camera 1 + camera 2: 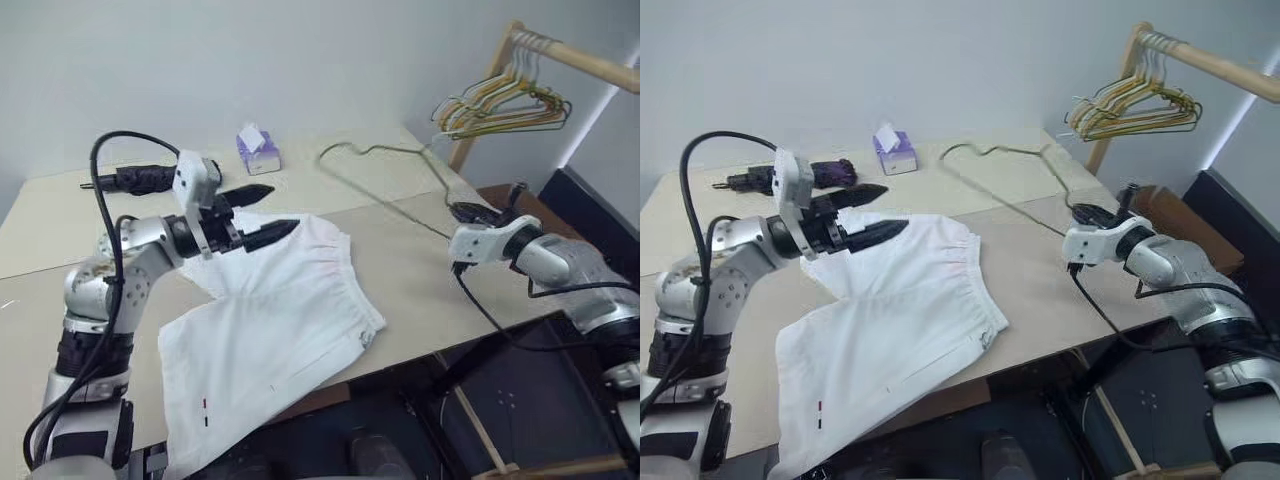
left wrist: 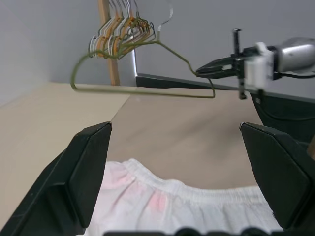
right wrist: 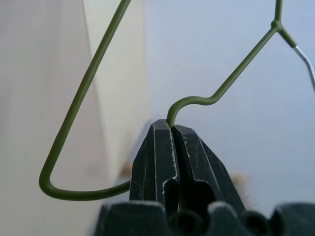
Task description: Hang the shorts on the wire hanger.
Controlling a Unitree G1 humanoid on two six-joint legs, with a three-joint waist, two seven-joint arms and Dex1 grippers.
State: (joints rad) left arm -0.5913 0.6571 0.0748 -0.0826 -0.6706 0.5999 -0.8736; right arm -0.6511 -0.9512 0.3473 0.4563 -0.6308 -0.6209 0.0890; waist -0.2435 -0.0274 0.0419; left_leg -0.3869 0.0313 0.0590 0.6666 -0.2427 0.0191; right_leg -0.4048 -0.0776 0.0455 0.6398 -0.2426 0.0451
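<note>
Beige table [image 1: 420,270]: shorts [image 1: 270,330] overhanging near edge, tissue box and folded umbrella beyond.
Right gripper [image 3: 173,129] clamped on wire hanger [image 1: 385,185], hook far-left; left gripper [image 1: 262,212] spread wide over waistband.

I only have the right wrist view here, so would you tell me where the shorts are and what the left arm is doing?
Observer: The shorts lie spread on the table, one leg hanging over the near edge.
Operator: Thank you. And the left gripper?
Observer: The left gripper is open, holding nothing, poised over the waistband end of the shorts.
Operator: Is my wire hanger touching the table?
Observer: The right gripper holds the wire hanger at one corner; the rest slants out over the table toward the tissue box. I cannot tell whether the far end touches the table.
</note>
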